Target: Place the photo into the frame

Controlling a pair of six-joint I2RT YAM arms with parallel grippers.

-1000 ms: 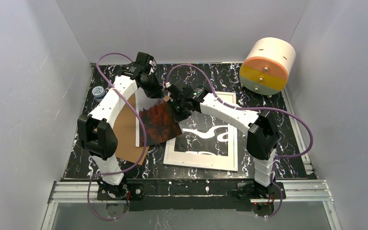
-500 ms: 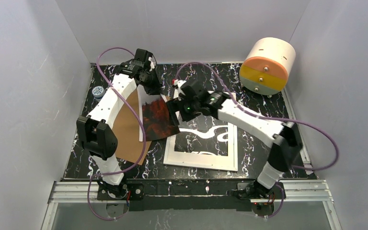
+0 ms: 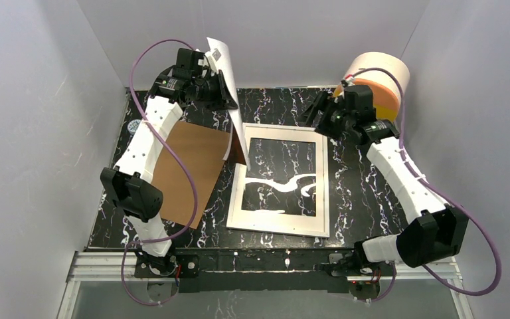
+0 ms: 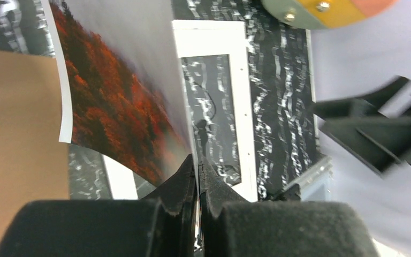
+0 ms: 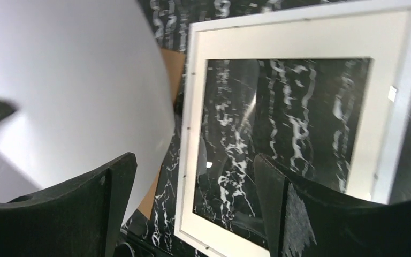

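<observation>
The photo (image 3: 228,86), a red-orange forest print (image 4: 112,101), hangs nearly upright above the table's back left, its white back (image 5: 75,91) turned to the right. My left gripper (image 3: 218,85) is shut on its edge, fingertips (image 4: 198,160) pinching the paper. The frame (image 3: 239,199) lies flat mid-table, its white rim (image 5: 283,35) around a clear pane with the marble showing through. The photo's lower corner hangs by the frame's far left corner (image 4: 208,40). My right gripper (image 3: 320,106) stands open and holds nothing (image 5: 192,166), above the frame's far right corner.
A brown backing board (image 3: 189,169) lies flat left of the frame. A white-and-orange drum (image 3: 372,86) stands at the back right, just behind my right wrist. A small round cap (image 3: 133,125) sits at the table's left edge. Grey walls close in on three sides.
My right gripper let go of the photo, opened and drew back to the right near the drum. My left gripper raised the photo from a low slant to nearly upright.
</observation>
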